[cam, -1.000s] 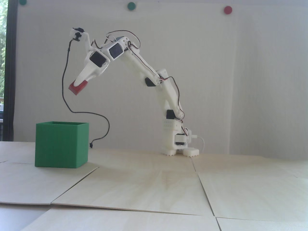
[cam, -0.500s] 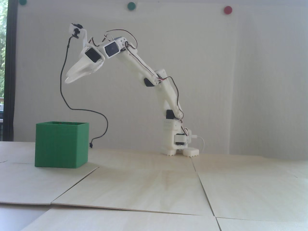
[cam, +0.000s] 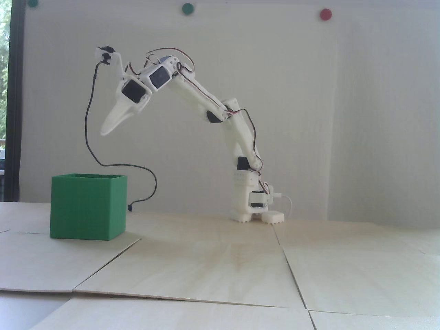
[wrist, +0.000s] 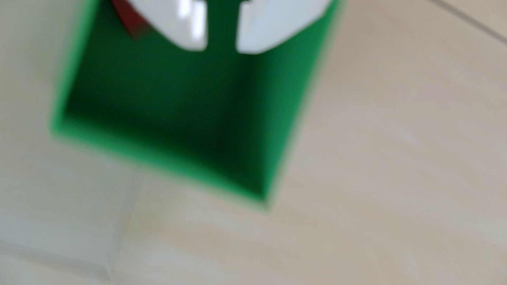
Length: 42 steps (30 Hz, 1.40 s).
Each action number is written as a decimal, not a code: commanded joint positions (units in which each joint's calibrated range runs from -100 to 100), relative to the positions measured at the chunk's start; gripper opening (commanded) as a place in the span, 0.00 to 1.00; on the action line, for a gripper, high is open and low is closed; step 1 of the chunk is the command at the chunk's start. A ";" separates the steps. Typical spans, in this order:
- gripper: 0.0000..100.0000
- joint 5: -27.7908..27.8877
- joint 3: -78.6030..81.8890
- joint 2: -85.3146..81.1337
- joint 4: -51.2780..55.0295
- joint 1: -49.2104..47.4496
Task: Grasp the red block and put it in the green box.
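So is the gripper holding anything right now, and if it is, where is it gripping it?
Nothing is held. The gripper is open and empty above the green box; the red block lies inside the box.

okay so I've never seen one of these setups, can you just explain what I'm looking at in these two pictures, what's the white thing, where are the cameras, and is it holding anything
The white thing is a small robot arm bolted to a pale wooden table. The fixed view looks at it from the side. Its gripper, a two-finger claw, hangs in the air above a green box with an open top.

The blurry picture comes from a camera riding on the arm's wrist, looking down past the gripper's two white fingers into the box. The fingers stand apart with nothing between them. A bit of the red block shows inside the box, partly hidden behind a finger. So the gripper holds nothing.
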 commanded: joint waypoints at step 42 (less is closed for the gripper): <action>0.03 13.28 154.00 -126.50 5.18 -39.86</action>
